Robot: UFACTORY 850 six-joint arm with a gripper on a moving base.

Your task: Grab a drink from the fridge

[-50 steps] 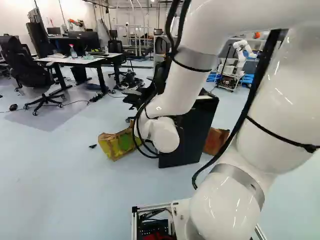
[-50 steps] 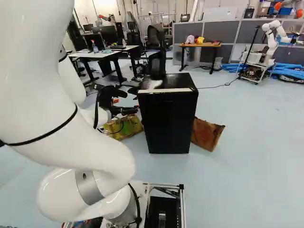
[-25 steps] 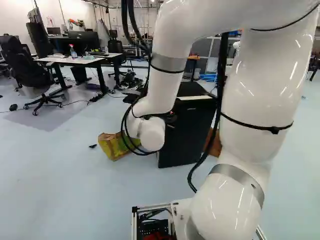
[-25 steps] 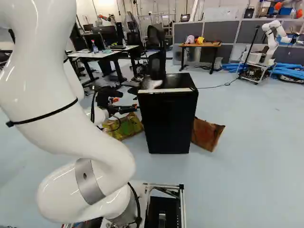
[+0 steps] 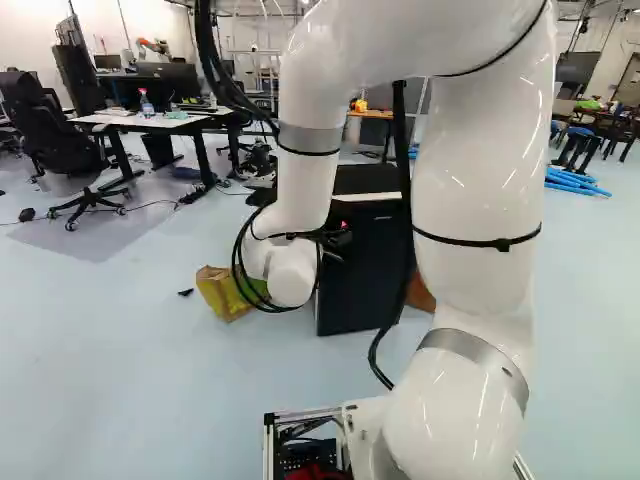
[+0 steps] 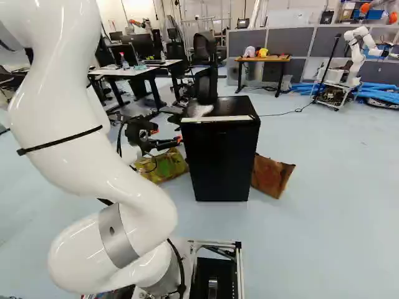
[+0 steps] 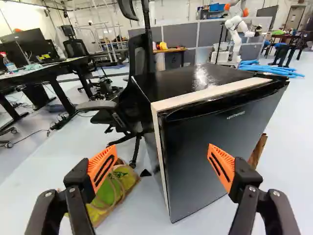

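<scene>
My gripper (image 6: 167, 143) is just left of the black fridge (image 6: 219, 163) in the right base view. In the wrist view the gripper (image 7: 162, 155) stands wide open, nothing held between its orange pads. The fridge (image 7: 215, 147) is ahead of it, its dark door closed, with a pale strip along the door's top and side edges. One finger is in front of the door; the other is out past the fridge's side, over the yellow-green bag. No drink shows; the fridge's inside is hidden behind the door.
A yellow-green bag (image 6: 163, 167) and a brown bag (image 6: 272, 176) lie on the floor on either side of the fridge. An office chair (image 7: 132, 93) stands close behind it. Desks (image 5: 150, 121) are farther off. Another robot (image 6: 356, 56) stands at the back.
In the left base view my arm has swung left and its wrist has shifted left against the base joint, uncovering more of the fridge. Base and fridge have stayed put.
</scene>
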